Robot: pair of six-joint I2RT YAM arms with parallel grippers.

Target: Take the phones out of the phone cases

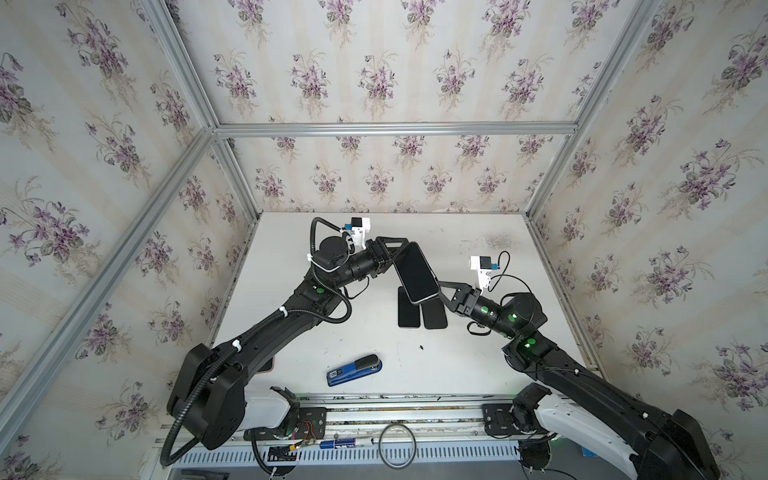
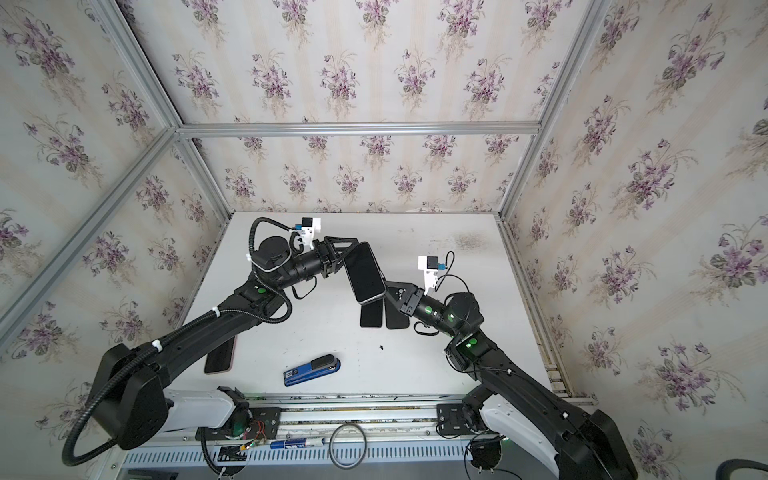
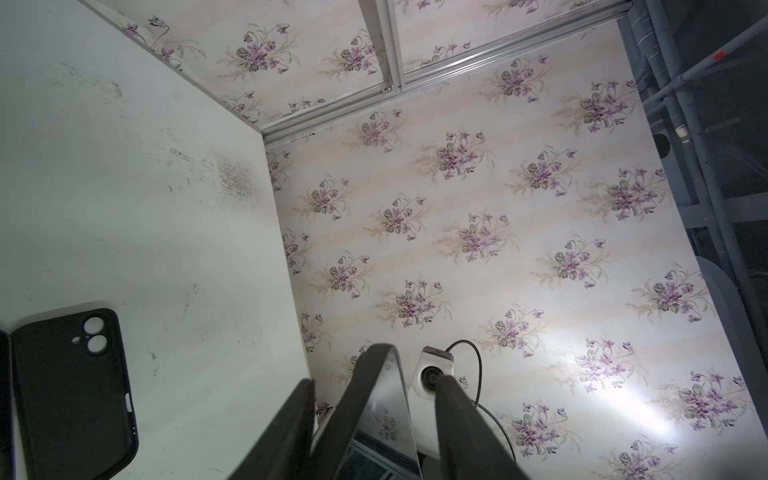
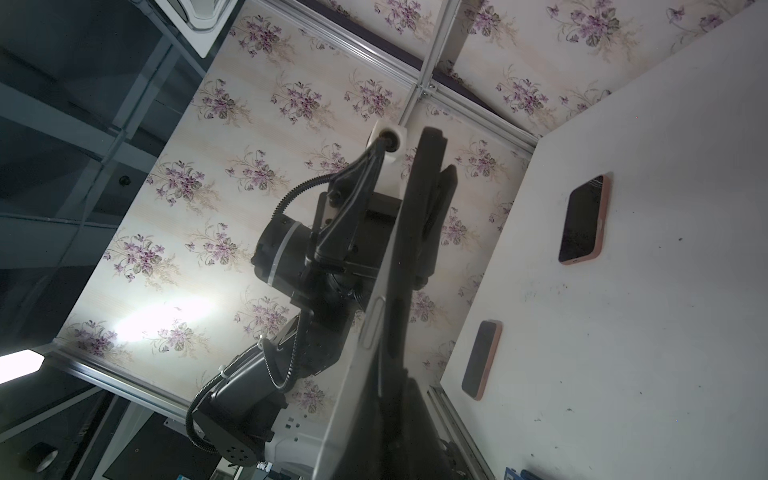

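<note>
Phone (image 1: 415,272): up in the air over the middle of the table (image 1: 478,365); dark screen up; still in a dark case; slanting between the two arms in both top views
Left gripper (image 1: 397,251): at the phone's far end; jaws standing apart with the phone's edge between the fingers (image 3: 291,428); the left wrist view shows a clear gap between the phone and one finger, so it straddles the phone and does not pinch it
Right gripper (image 1: 444,293): at the phone's near end, coming in from the side; clamped tight on the phone; in the right wrist view the phone runs edge-on straight out from between the fingers
Black case (image 3: 70,386): flat on the table; white tabletop shows through its two camera holes; nothing inside it
Dark flat piece (image 3: 4,399): just beside the black case, cut off by the frame edge; cannot tell what it is; in both top views the two dark slabs lie side by side right under the raised phone
Pink case (image 4: 582,220): flat on the table; a phone sits in it, dark screen up
Second pink case (image 4: 482,359): nearer the table's edge, well apart from the first; it too holds a phone, dark screen up
Stapler (image 1: 354,370): blue and black; lying on the near part of the table, apart from everything else
</note>
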